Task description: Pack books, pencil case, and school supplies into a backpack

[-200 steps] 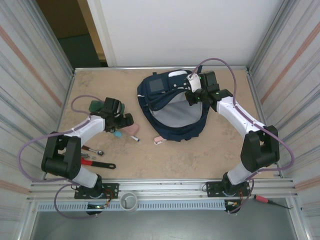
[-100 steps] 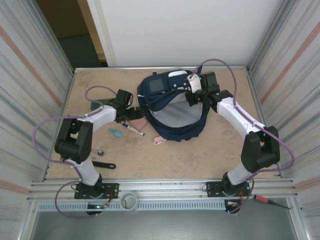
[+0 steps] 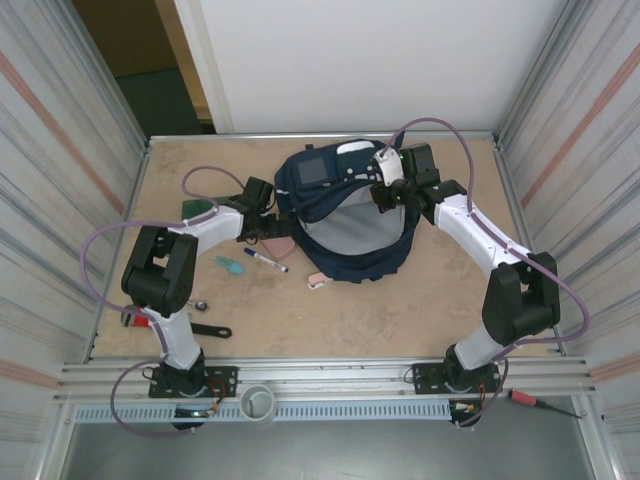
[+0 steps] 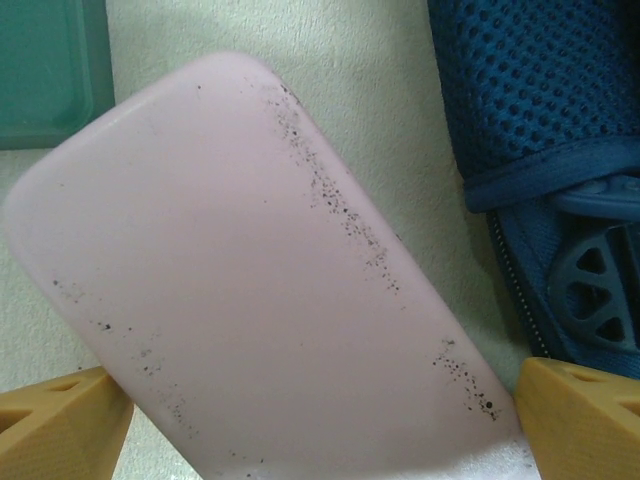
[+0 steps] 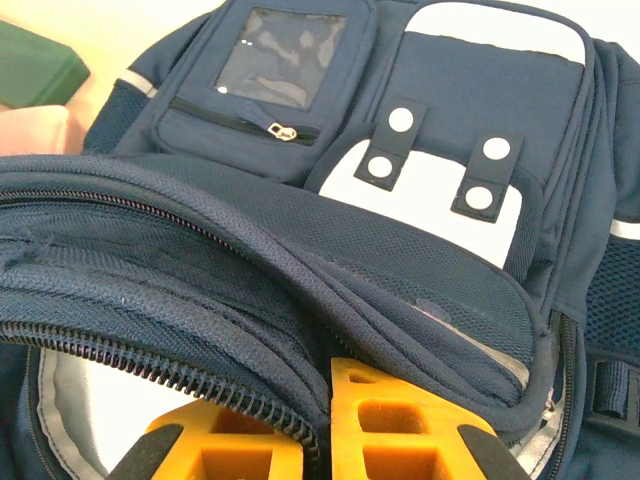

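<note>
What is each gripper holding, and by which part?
Right gripper pinches the backpack by its open zip edge. Left gripper straddles the pencil case at its near end; grip unclear.

We see a black spanner (image 3: 212, 330) lying on the tan table (image 3: 380, 320) near a partly hidden red pipe wrench (image 3: 138, 320). A red-handled screwdriver (image 3: 525, 398) rests past the front rail (image 3: 350, 372).

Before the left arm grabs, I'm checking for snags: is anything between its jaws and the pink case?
Nothing visible does: the pink case lies bare between the open left jaws, beside the backpack.
</note>
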Motion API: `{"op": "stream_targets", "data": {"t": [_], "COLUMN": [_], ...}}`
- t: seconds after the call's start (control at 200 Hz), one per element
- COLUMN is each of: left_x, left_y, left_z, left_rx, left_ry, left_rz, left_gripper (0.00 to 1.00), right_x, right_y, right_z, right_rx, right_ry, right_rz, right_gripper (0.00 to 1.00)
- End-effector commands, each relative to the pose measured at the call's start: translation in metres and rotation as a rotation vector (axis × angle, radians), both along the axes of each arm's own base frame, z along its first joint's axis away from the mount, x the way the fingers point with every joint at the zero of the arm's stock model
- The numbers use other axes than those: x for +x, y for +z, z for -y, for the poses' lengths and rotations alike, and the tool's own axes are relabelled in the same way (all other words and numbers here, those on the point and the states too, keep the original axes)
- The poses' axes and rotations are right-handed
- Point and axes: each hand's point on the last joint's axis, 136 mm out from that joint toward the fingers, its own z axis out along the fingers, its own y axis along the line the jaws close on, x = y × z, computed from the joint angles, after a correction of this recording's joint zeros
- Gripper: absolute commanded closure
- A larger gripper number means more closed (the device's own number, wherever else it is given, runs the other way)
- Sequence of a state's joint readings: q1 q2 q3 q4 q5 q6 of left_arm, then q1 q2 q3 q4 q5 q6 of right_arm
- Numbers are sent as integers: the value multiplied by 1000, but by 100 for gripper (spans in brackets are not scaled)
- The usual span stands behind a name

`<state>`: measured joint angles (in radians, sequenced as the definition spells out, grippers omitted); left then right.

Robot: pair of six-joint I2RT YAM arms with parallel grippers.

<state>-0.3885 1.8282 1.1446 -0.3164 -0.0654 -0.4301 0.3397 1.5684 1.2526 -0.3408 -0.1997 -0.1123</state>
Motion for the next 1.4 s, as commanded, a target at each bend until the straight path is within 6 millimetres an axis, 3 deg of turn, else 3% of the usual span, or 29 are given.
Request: {"op": "stream_targets", "data": {"t": [0.0,0.301,0.526,0.651,1.022,1.222,1.307,1.393], "left_x": [-1,-11,-18,-17,-14,-17,-17,-18], "left_y": [-9,-7,-8,-17,-23,-18,-24,-31], "left_z": [-6,-33,-4,3,-1,-17,-16,-16], "left_rx": [71,108,73,65,79,102,65,77], "left_ry": [-10,33,-26,-39,-5,47,48,49], "left_rz": [-23,-24,-37,-56,-49,-1,-34,-55], "left_gripper": [1,2,3,3,28,36,34,23], "right_x": [-8,-10,-10,-10,-10,-10,-10,-9], "right_y": [-4,-5,-7,-8,-8,-7,-8,-9], "right_z": [-7,-5,-6,-6,-9,-8,-9,-9], "right_rx": [45,37,40,41,50,54,60,62], "right_ry": [10,8,9,10,11,6,8,7], "right_rz": [-57,-60,-66,-70,-75,-74,-79,-82], "right_gripper": [100,100,100,100,100,100,100,100]}}
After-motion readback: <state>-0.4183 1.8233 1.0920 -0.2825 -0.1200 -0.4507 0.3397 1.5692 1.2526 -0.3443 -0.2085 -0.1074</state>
